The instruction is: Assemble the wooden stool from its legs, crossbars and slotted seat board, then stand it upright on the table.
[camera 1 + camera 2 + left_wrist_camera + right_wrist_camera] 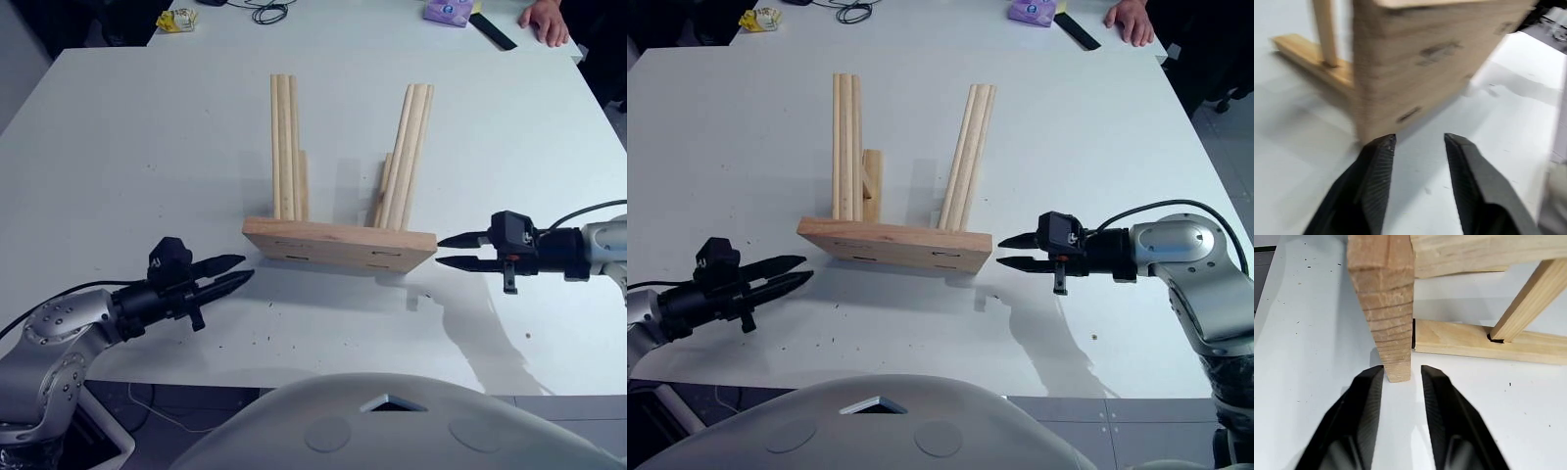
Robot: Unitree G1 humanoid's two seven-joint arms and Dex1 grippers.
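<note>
Stool [338, 245] lay on its side about mid-desk [118, 147]. The seat board [294, 235] stood on its long edge, parallel to the near edge of the desk. Its slotted face was turned toward the near edge. Two bundles of legs, left [285, 137] and right [411, 147], ran flat from the board toward the far edge. A leg [1464, 340] lay on the desk behind the board, with a thinner crossbar [1528, 298] set into it.

Left gripper [245, 267] hung low over the desk near the board's left end, toward the near edge. Its fingers [1378, 171] were parted with nothing between them, and were apart from the wood.

Right gripper [439, 251] was level with the board's right end and just beside it. Its fingers [1364, 406] were parted, one to each side of the board's end grain. Whether they touched the wood could not be told.

Beyond the far edge lay a purple packet [449, 12], a yellow wrapper [177, 20] and some cables [266, 10].
</note>
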